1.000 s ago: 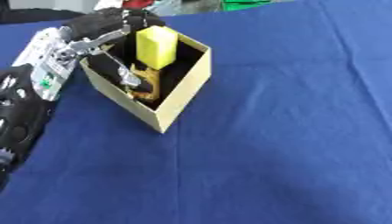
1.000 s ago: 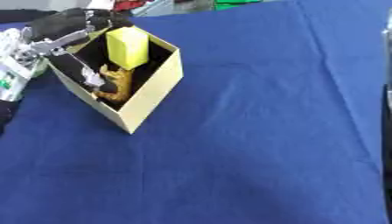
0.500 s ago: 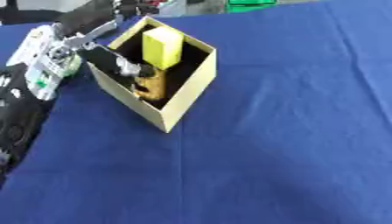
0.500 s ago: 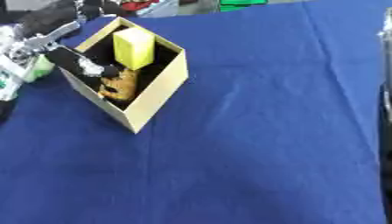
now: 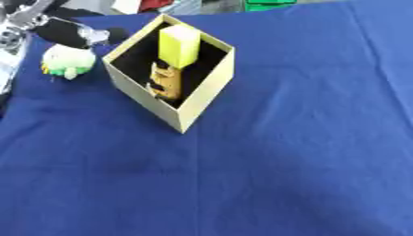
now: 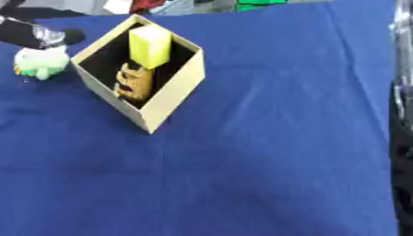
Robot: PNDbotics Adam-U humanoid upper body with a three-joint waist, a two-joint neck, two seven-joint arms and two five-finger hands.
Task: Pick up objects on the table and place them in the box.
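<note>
Left eye view is showing the left hand (image 5: 68,31) hovering at the top left, fingers reaching just above a pale green and white soft toy (image 5: 67,62), though whether they are curling is unclear. That toy is lying on the blue table (image 5: 306,138) just beside the tan box (image 5: 181,110), which is holding a yellow block (image 5: 179,45) and an orange-brown object (image 5: 166,83).

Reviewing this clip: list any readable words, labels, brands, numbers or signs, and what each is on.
None can be read. The box, the yellow block, the brown object inside it, the pale green soft toy and the blue cloth show no lettering. The green items at the far edge are too blurred to tell.
</note>
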